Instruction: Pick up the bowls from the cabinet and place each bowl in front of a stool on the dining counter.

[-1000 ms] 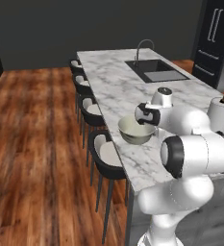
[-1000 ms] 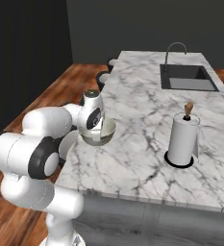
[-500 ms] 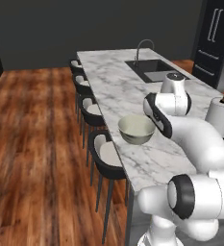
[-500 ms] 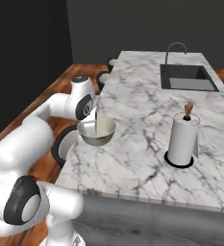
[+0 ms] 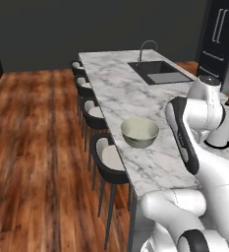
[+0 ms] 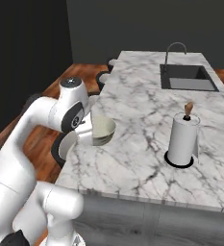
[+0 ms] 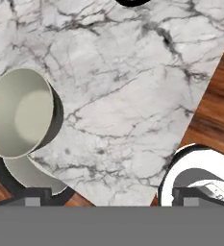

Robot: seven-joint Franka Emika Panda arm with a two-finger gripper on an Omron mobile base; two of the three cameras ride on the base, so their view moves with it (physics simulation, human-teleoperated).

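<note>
The cream bowl stands upright on the white marble dining counter, near its edge. It is in front of the nearest stool. My gripper hovers above the counter, off to one side of the bowl. It is open, its fingertips far apart with nothing between them. In the right base view my arm covers part of the bowl's left side. The red bowl and the cabinet are out of view.
Several more stools line the counter's left side over the wooden floor. A black inset sink with a tap lies farther along. A paper towel roll on a black base stands right of the bowl.
The gripper was down at the bowl a second ago. It has since let go and lifted away, and the arm has swung up and back. The bowl stays where it was set.
</note>
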